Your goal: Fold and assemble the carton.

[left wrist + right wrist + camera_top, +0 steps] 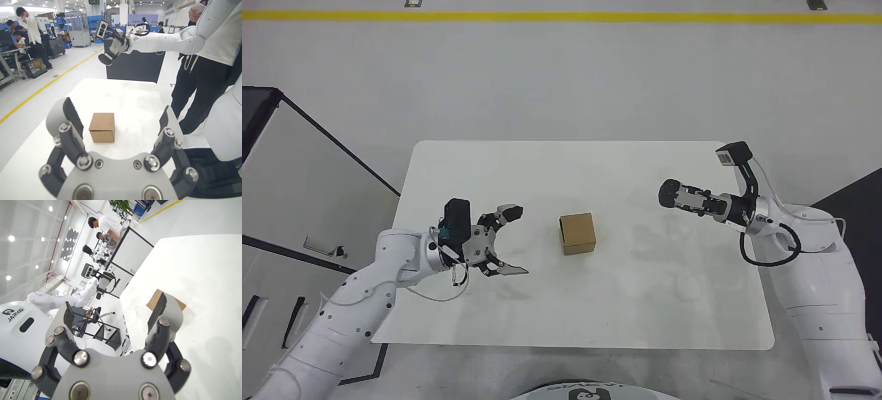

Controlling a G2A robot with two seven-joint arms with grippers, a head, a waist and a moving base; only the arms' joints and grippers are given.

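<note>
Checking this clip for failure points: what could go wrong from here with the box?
The box stands unbraced on the smooth table; a push from the open left hand alone could slide it away. The right hand hangs well off to the other side, so it may be late to steady it.

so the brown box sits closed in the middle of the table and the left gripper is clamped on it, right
Not clamped: the left gripper is open and apart from the box, as the top view shows. The rest holds.
</note>
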